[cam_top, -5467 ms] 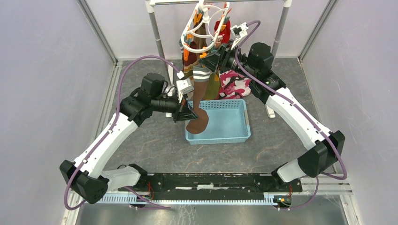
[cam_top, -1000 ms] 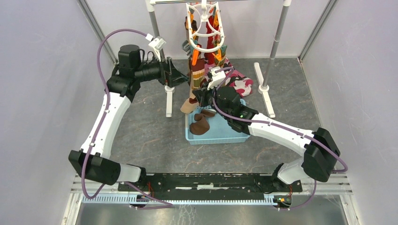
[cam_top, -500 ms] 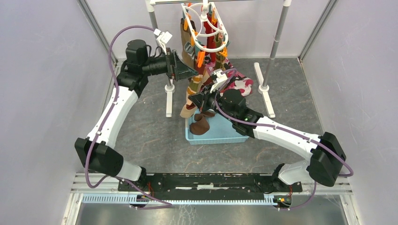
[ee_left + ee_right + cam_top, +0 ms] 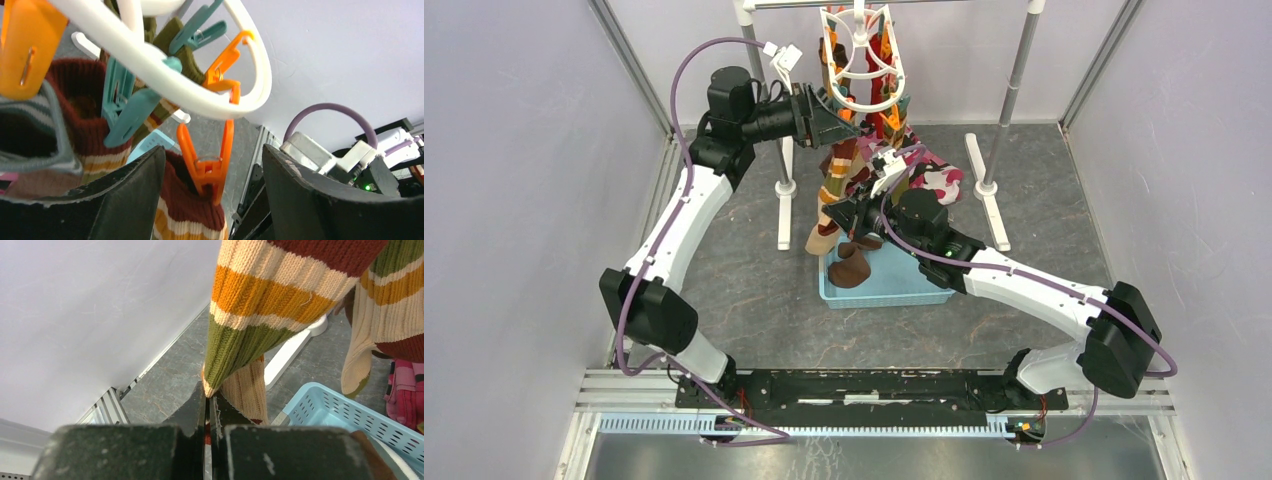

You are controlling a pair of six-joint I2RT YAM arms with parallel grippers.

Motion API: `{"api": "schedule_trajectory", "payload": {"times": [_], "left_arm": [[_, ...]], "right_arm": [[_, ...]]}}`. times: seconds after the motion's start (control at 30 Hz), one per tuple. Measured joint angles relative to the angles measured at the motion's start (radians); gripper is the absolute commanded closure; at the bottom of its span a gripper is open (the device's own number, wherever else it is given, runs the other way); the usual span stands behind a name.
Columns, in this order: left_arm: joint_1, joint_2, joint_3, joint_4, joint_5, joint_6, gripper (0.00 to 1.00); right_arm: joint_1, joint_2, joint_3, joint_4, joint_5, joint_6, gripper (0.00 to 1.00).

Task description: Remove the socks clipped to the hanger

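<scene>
Right gripper [image 4: 207,399] had its jaws pinched shut on the striped sock [image 4: 260,295], dangling from the hanger [image 4: 150,61]. Left gripper [image 4: 214,150] held jaws gaping around an orange clip [image 4: 212,172]. Soft, stretchy knit looked best gripped low

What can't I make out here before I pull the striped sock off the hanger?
- Top external: how many socks are clipped; the hanger and left gripper overlap them.
- Left wrist: whether the orange clip bites the striped sock; the clip's own tip covers the contact.
- Right wrist: the right gripper pinches the sock, but its clip lies beyond the top edge.
</scene>
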Motion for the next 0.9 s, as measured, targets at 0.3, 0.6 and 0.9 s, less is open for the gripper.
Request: {"api": "schedule_trajectory", "payload": {"times": [0.3, 0.6, 0.9], "left_arm": [[0.000, 0.050, 0.037, 0.074, 0.000, -0.058, 0.53], [0.000, 0.052, 0.037, 0.105, -0.003, -0.084, 0.98], [-0.011, 0.051, 0.037, 0.101, -0.014, -0.082, 0.98]], "right_arm": [[-0.003, 0.000, 0.008, -0.001, -0.029, 0.001, 1.00], [-0.025, 0.000, 0.010, -0.009, -0.047, 0.003, 1.00], [-0.087, -0.105, -0.078, -0.123, -0.016, -0.021, 1.00]]}}
